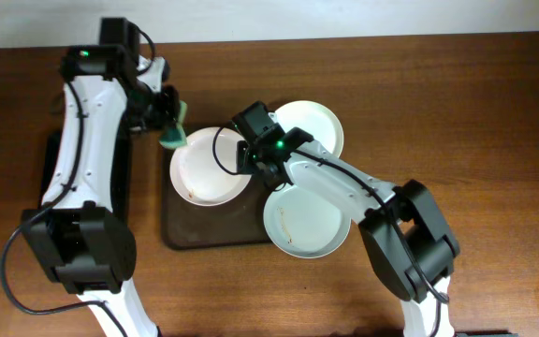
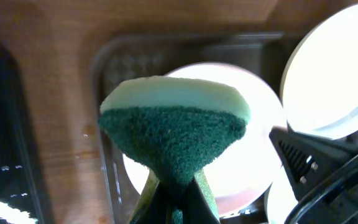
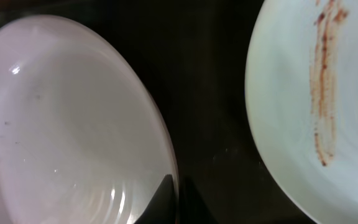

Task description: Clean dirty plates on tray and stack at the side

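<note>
The plate (image 1: 204, 168) sits on the tray (image 1: 181, 234), rim pinched by our right gripper (image 3: 174, 200). Our left gripper (image 2: 174, 206) clamps a green sponge (image 2: 173, 124).

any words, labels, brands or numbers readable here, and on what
None: no word, label, brand or number is readable in any view.
The sponge in the left gripper, the plate pinched by the right gripper, the streaked plate and the tray bear no lettering.
The green lights on the arms are plain lamps.
</note>
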Controlling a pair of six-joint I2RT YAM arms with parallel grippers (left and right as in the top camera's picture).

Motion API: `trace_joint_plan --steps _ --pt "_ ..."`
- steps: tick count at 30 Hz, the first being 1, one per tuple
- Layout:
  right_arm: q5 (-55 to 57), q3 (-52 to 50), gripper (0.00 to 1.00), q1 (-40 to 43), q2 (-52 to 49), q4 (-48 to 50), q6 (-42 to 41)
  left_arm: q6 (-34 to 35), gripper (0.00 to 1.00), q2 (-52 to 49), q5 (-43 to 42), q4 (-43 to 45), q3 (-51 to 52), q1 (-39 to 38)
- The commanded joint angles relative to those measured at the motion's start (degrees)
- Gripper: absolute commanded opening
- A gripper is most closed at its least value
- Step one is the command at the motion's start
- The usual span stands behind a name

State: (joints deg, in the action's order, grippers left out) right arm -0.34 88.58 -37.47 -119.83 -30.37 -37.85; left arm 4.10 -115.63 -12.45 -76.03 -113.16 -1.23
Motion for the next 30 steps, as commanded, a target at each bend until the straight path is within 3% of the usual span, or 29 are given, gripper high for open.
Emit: trace_joint_plan --steps 1,5,8,11,15,19,21,26,28,30 --pt "-1.2 -0.4 0.04 0.5 -2.3 1.0 -1.9 0.2 0.01 0.2 -1.1 1.8 7.6 -1.3" --pt "-1.2 -0.4 0.04 0.8 -2.5 1.3 -2.1 6.7 0.00 0.2 -0.7 8.0 19.1 -3.7" --pt "-1.0 -0.4 0.04 0.8 -2.5 1.3 -2.1 15.9 0.00 0.2 5.2 13.9 28.0 -5.9" --pt "-0.9 -0.4 0.04 0.8 -2.5 1.3 -2.1 19.6 0.00 0.2 8.7 22.4 34.9 -8.0" --pt "-0.9 -0.4 0.04 0.8 -2.5 1.5 -2.1 19.7 0.00 0.2 14.6 27.4 42.1 -11.0" --pt "-0.9 -0.4 0.04 0.8 -2.5 1.4 -2.1 20.1 0.01 0.2 32.9 31.5 43.5 -13.6" --pt "-1.0 -0.4 0.04 0.8 -2.5 1.3 -2.1 20.1 0.01 0.2 36.5 37.5 43.5 -13.6" --pt "-0.9 -0.4 0.04 0.8 -2.5 0.8 -2.1 20.1 0.00 0.2 39.3 47.1 43.4 -13.6" --pt "-0.9 -0.4 0.04 0.8 -2.5 0.9 -2.1 20.1 0.00 0.2 38.6 46.5 43.4 -13.7" --pt "-2.3 -0.4 0.04 0.9 -2.5 2.4 -2.1 20.1 0.00 0.2 32.5 43.3 43.4 -13.7"
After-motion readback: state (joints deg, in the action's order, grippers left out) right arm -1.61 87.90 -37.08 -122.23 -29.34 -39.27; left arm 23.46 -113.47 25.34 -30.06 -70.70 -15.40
